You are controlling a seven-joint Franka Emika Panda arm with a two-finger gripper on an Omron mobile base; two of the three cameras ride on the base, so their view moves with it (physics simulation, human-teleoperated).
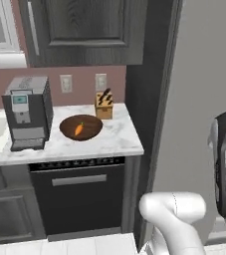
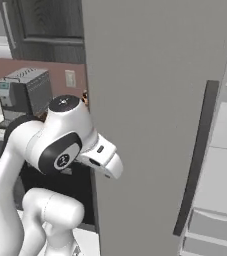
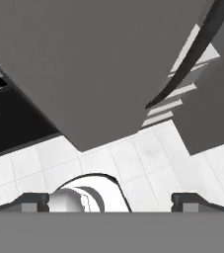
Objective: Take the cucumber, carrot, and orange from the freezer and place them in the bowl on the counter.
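Note:
The carrot (image 1: 78,129) lies inside the dark brown wooden bowl (image 1: 64,127) on the white marble counter (image 1: 119,138). The freezer's grey door (image 2: 145,100) stands open, with its long dark handle (image 2: 197,160) and white inner shelves (image 2: 225,165) to the right. In the hand view my gripper (image 3: 111,202) is open and holds nothing. It hangs above the tiled floor and looks at the freezer door (image 3: 98,64) and its handle (image 3: 192,54). The cucumber and the orange are out of view.
A coffee machine (image 1: 27,112) stands left of the bowl and a tan knife block (image 1: 104,104) behind it. A dark dishwasher front (image 1: 79,194) sits under the counter. White floor tiles (image 3: 148,158) lie below the hand. The freezer door (image 1: 199,74) blocks the right side.

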